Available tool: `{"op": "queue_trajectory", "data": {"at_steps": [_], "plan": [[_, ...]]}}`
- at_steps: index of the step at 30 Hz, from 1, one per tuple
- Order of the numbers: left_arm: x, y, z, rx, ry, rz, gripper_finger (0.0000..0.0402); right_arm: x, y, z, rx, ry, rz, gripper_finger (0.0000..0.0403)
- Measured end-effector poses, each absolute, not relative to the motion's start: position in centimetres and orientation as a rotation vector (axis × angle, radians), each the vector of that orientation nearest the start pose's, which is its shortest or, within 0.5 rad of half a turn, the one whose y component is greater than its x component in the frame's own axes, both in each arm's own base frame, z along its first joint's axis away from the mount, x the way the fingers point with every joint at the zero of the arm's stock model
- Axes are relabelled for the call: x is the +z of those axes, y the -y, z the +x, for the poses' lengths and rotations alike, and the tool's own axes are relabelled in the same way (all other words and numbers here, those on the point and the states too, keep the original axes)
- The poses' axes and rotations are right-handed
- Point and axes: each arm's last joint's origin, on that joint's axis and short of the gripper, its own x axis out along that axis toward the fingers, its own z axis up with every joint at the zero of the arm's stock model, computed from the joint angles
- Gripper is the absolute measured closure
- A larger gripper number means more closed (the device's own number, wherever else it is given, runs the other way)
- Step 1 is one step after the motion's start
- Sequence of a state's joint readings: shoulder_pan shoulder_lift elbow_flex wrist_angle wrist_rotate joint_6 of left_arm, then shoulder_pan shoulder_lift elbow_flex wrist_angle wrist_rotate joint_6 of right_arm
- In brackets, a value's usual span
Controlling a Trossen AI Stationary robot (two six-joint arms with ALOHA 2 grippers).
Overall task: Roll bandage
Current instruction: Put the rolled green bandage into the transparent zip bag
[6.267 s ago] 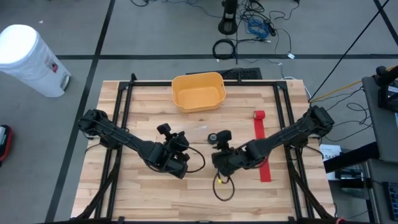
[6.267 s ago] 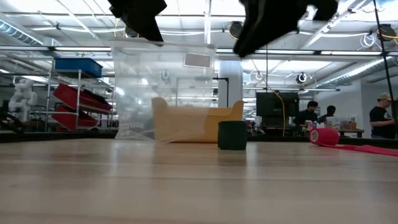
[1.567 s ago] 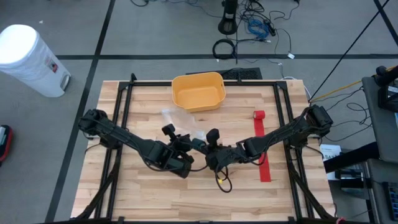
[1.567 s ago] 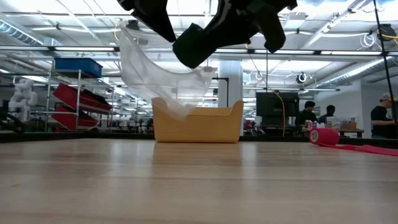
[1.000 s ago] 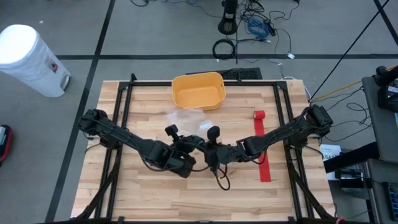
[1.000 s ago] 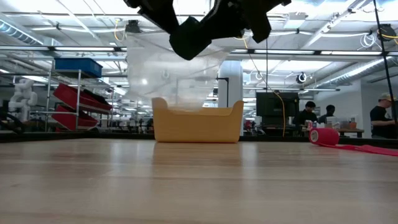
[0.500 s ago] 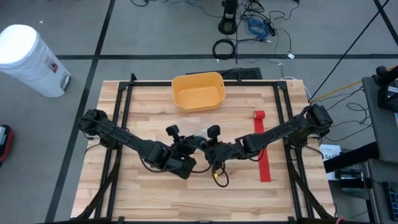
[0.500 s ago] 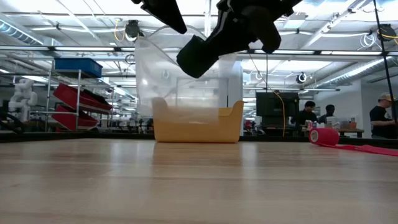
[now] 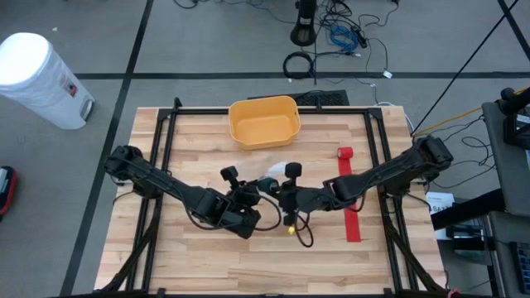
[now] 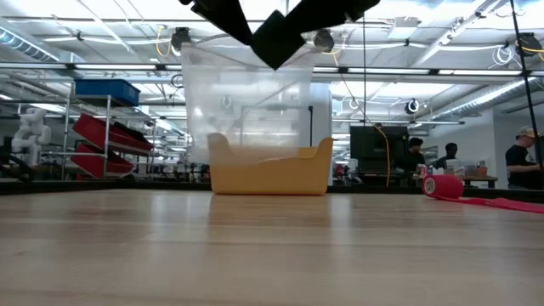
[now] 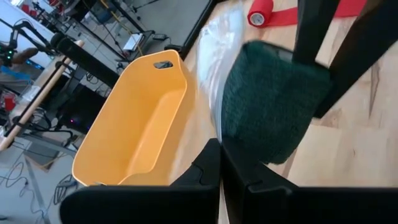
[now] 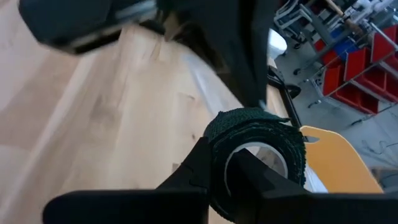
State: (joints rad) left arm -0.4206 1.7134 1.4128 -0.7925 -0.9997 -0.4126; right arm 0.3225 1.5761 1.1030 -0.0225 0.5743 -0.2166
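we see the left tool (image 11: 219, 163) pinched together on the edge of a clear plastic bag (image 10: 246, 110), holding it up above the middle of the worktop (image 9: 207, 257). the right tool (image 12: 214, 165) is clamped on a dark green bandage roll (image 12: 258, 146) right at the bag. a yellow bin (image 9: 263, 122) sits by the far edge, and a red bandage (image 9: 348, 186) lies partly unrolled near the right edge.

One camera looks straight down on the whole table (image 9: 207, 257); another sits low at the table's edge, looking across. Each wrist camera peers closely past its own fingers, and both see the yellow bin (image 11: 137, 118) just beyond them.
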Motion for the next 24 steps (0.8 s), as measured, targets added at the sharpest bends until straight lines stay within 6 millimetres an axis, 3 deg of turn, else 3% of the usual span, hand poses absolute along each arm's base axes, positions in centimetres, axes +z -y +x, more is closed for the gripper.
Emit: {"op": "queue_trajectory", "data": {"at_steps": [6,14,24], "plan": [[27.6,12.0,32.7,0.666,-0.705,0.343,0.04,26.9,-9.2,33.3,-0.238,-0.469,-0.369,0.038],[27.5,12.0,32.7,0.671,-0.706,0.352,0.04,26.3,-9.4,32.8,-0.156,-0.548,-0.412,0.038],[27.5,11.9,32.5,0.672,-0.72,0.363,0.04,28.2,-11.1,31.6,-0.186,-0.46,-0.552,0.038]]}}
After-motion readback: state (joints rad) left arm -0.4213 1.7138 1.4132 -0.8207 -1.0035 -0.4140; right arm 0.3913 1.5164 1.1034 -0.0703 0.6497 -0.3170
